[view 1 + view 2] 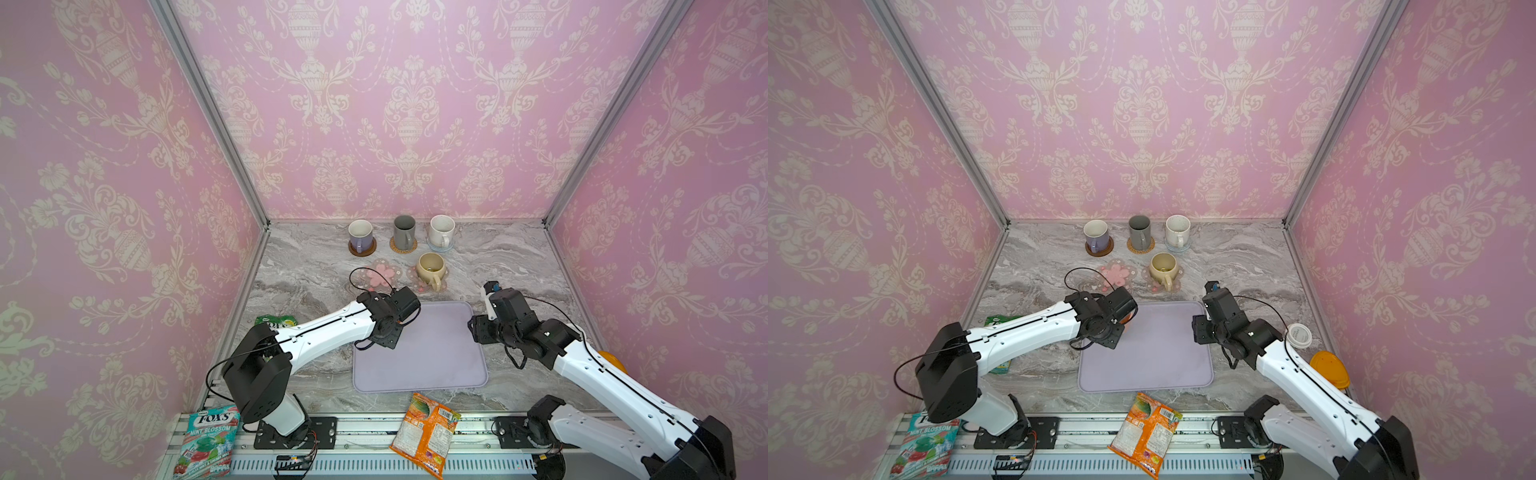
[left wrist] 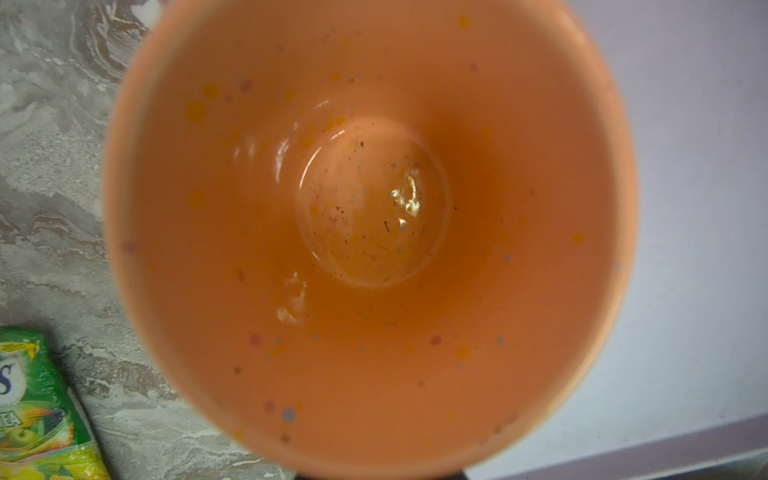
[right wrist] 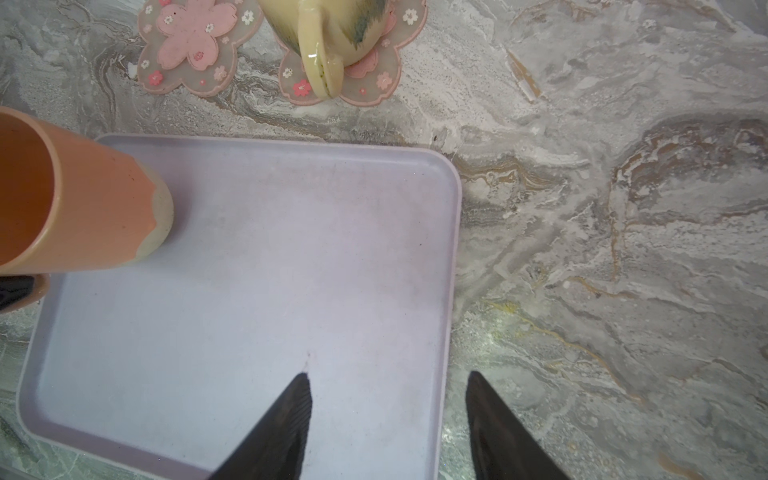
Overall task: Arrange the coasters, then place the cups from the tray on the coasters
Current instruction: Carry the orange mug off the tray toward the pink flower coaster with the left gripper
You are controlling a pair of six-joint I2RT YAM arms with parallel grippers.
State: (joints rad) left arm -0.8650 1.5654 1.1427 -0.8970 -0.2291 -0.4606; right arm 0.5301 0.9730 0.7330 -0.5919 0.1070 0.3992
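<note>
Nearest me, an orange snack packet (image 1: 426, 436) lies across the front rail, just beside the near rim of the lavender-grey tray (image 1: 419, 353).

My right gripper (image 3: 388, 374) hangs over the tray's right rim, fingers spread apart with nothing between them.

My left gripper (image 1: 401, 311) sits over the tray's far left corner, above the peach-orange mug (image 3: 95, 199). The left wrist view looks straight down into the mug and hides the fingers. In the right wrist view a black finger lies against the mug at the picture's edge, so I read the fingers as drawn in and pinching it. I cannot tell whether its base touches the tray.

Beyond the tray a pink-flower coaster (image 1: 380, 274) lies bare. Just right of it the beige-olive mug (image 1: 432, 268) sits on the second pink-flower coaster (image 3: 374, 79), handle toward me.

Along the back wall, from left to right:
- the lavender mug (image 1: 360, 235) stands on the dark brown coaster (image 1: 362, 250);
- the dark grey mug (image 1: 404, 230) stands on the woven tan coaster (image 1: 402, 248);
- the white mug (image 1: 441, 230) stands on the pale blue-grey coaster (image 1: 440, 248).
</note>
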